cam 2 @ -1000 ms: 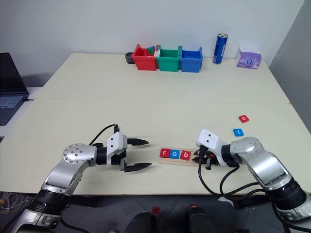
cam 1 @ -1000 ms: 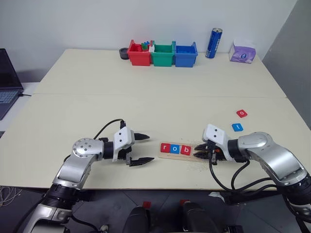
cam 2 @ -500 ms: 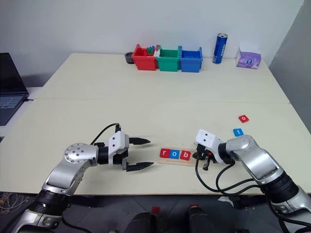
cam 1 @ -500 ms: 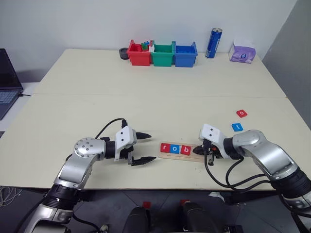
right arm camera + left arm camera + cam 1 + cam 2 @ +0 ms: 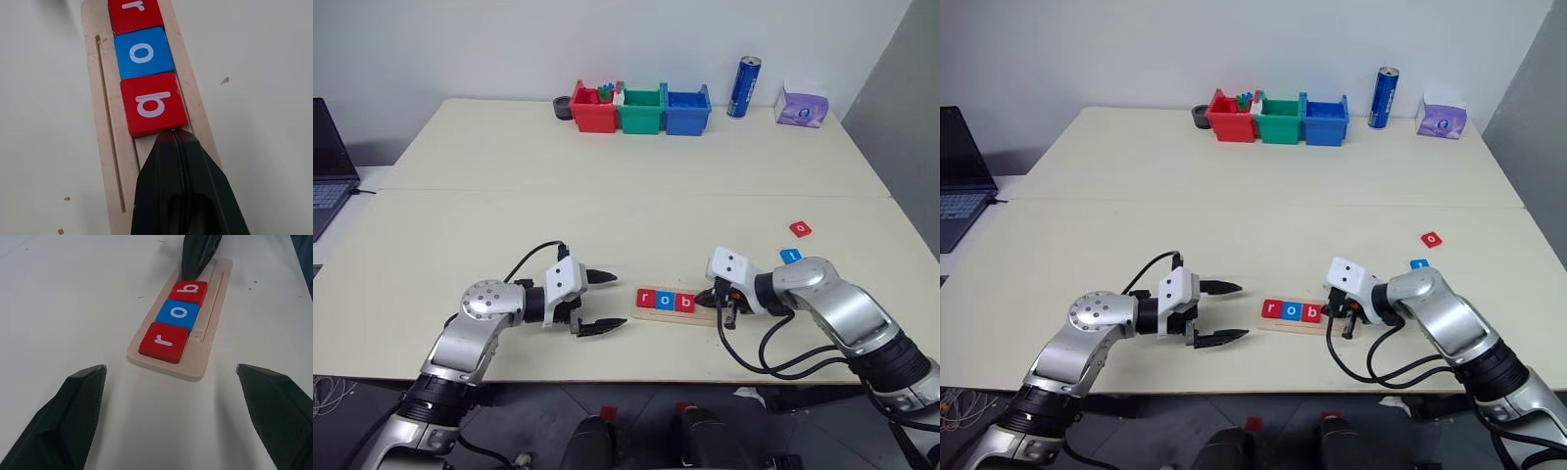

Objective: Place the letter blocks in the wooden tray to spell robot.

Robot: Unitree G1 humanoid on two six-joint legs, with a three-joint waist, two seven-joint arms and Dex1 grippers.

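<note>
The wooden tray (image 5: 668, 315) lies near the table's front edge. In its groove sit three letter blocks side by side: red r (image 5: 646, 299), blue o (image 5: 666, 301) and red b (image 5: 152, 104). My right gripper (image 5: 172, 133) is shut and empty. It rests in the groove on the tray's right part, with its tip against the b block's outer edge. My left gripper (image 5: 618, 300) stands open just left of the tray, holding nothing. Two loose letter blocks lie to the right: a red o (image 5: 800, 228) and a blue t (image 5: 790, 256), which my right arm partly hides.
Red (image 5: 595, 110), green (image 5: 641, 110) and blue bins (image 5: 688, 110) line the far edge with a blue can (image 5: 744, 86) and a purple tissue pack (image 5: 802, 104). A laptop (image 5: 328, 171) sits off the left side. Small crumbs dot the table by the tray.
My right gripper has slid left along the tray until its tip reached the b block. The left gripper has kept still and open.
</note>
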